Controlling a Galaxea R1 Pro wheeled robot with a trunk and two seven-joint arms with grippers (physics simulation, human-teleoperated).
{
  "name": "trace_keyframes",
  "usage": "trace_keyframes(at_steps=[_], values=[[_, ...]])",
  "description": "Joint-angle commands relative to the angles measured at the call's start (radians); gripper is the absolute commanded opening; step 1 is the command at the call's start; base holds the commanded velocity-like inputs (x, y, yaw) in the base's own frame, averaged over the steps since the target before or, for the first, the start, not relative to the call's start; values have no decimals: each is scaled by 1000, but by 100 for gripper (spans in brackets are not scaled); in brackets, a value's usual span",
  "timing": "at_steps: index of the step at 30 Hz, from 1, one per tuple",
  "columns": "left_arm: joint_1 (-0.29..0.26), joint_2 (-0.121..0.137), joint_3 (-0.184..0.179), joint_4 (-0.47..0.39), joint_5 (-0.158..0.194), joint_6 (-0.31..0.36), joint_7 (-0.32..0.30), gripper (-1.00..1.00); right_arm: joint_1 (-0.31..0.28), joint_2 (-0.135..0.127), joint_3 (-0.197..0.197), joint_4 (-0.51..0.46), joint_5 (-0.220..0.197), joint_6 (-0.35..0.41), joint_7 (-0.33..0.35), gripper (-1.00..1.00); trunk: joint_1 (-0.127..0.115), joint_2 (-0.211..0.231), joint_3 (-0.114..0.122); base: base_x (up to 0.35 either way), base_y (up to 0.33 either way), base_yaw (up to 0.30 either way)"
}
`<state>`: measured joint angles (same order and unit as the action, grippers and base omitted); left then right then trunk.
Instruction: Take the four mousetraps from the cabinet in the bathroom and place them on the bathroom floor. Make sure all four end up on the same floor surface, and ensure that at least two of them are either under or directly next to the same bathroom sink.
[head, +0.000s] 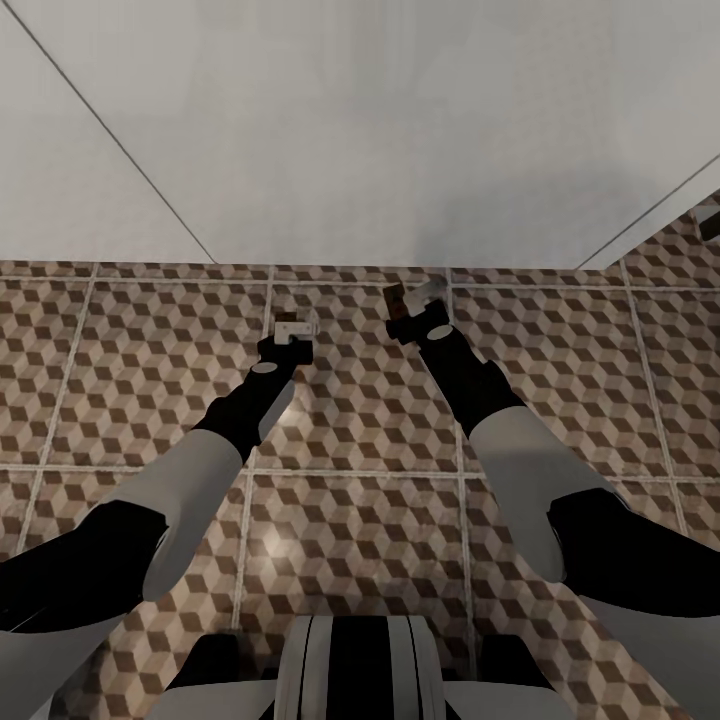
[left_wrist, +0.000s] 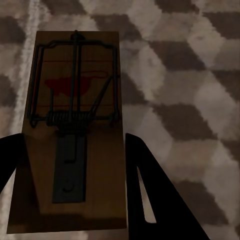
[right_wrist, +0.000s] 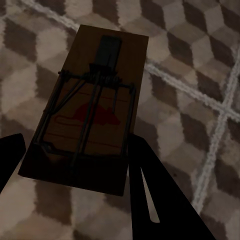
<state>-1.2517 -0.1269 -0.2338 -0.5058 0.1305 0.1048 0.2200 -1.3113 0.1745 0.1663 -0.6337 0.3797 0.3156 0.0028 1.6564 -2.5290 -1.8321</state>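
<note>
Two mousetraps are hanging above the bathroom floor (head: 350, 520), one (left_wrist: 75, 130) pinched in the left tool (head: 292, 335), the other (right_wrist: 90, 125) in the right tool (head: 415, 318); lowering flat near the white wall (head: 380, 130) before releasing looks wise.

Pale grey wall panels (head: 380, 130) ahead

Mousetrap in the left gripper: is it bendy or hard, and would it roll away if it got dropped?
The mousetrap looks hard, not bendy: it is a flat wooden plate that keeps its shape between the left gripper fingers. It probably would not roll, being flat with straight edges. Its thin wire parts look easy to bend or snag.
</note>
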Motion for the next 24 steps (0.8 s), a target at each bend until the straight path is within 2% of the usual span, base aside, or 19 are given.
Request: trace_keyframes(at_steps=[1,24], values=[[0,1,-9,-2,7,6,10,-100,0,0,2,-1,8,7,-1,-100,0,0,0,0,0,0],[0,1,-10,-2,5,6,10,-100,0,0,1,0,8,6,-1,-100,0,0,0,0,0,0]])
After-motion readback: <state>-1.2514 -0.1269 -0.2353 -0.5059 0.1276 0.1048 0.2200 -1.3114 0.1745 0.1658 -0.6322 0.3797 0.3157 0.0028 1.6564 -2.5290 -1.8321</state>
